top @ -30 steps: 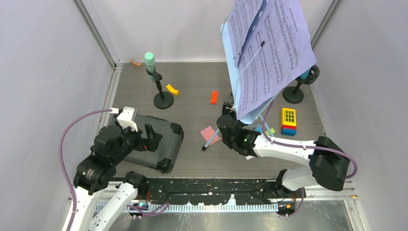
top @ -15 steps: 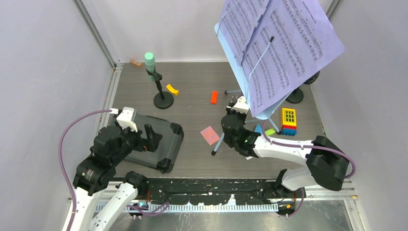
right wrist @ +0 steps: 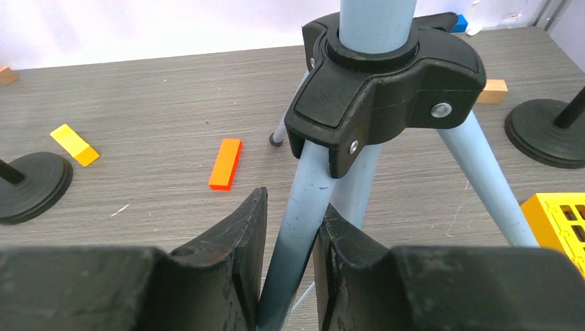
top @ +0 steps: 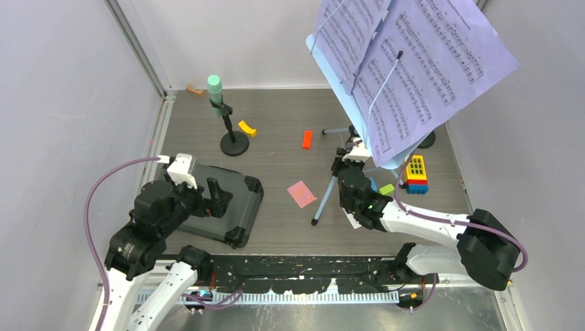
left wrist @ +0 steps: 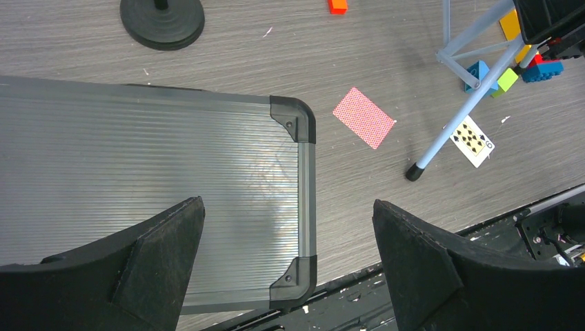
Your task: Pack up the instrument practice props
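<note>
Right jaws: clenched on music rack leg (right wrist: pixel 298 200).
Left jaws: released, above grey case (left wrist: pixel 138 172).
Around tripod: playing cards (left wrist: pixel 363 126), toy blocks (left wrist: pixel 491 74).

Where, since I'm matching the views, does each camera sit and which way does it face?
Top external: above and behind, looking down on the table; left arm and right arm show.
Left wrist: on the left arm, looking down at the grey case; left fingers open.
Right wrist: low, looking across the table; right fingers clamp a tripod leg.
Shared: orange block in all three.
</note>
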Controlling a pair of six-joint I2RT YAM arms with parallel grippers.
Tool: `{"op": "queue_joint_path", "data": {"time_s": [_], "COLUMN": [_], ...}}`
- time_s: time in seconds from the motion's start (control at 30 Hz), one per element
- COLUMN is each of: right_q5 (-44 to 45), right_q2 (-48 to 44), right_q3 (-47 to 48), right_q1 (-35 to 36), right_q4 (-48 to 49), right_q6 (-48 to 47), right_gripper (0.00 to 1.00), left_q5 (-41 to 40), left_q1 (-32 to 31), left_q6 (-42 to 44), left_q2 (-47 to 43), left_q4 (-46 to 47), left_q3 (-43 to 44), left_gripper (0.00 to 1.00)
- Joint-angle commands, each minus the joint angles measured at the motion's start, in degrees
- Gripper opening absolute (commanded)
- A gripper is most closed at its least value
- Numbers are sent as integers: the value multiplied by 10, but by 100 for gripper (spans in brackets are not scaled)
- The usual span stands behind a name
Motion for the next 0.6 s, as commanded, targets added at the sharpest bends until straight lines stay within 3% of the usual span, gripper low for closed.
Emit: {"op": "queue_joint_path", "data": {"time_s": [0.0,0.17,0.27,0.43,0.53,0.57], "right_q5": [-115,-168,-149,-117,-91,-88], "right_q2": [-11,-36,-48,-60,-79,-86], "right_q3": [-27,-36,-36,-29,-23,-23], "right_q1": [-15,-38,-42,-43,-42,-42], "right_q4": [-61,-85,-103,-141,-164,-165], "right_q6": [-54,-59,-40,-17,5,8], "right_gripper": [24,24,30,58,71,72], "left_q5": [-3,-3,-3,-4,-5,-4], "left_q1": [-1,-1,-1,-1,-1,-1], "left_q6": [2,2,2,2,2,2], "left_q2": [0,0,0,1,1,1], "left_q4": [30,30,30,30,30,30], "left_q3": [-2,-2,-2,-2,-2,-2], "left_gripper": [95,95,95,95,95,95]}}
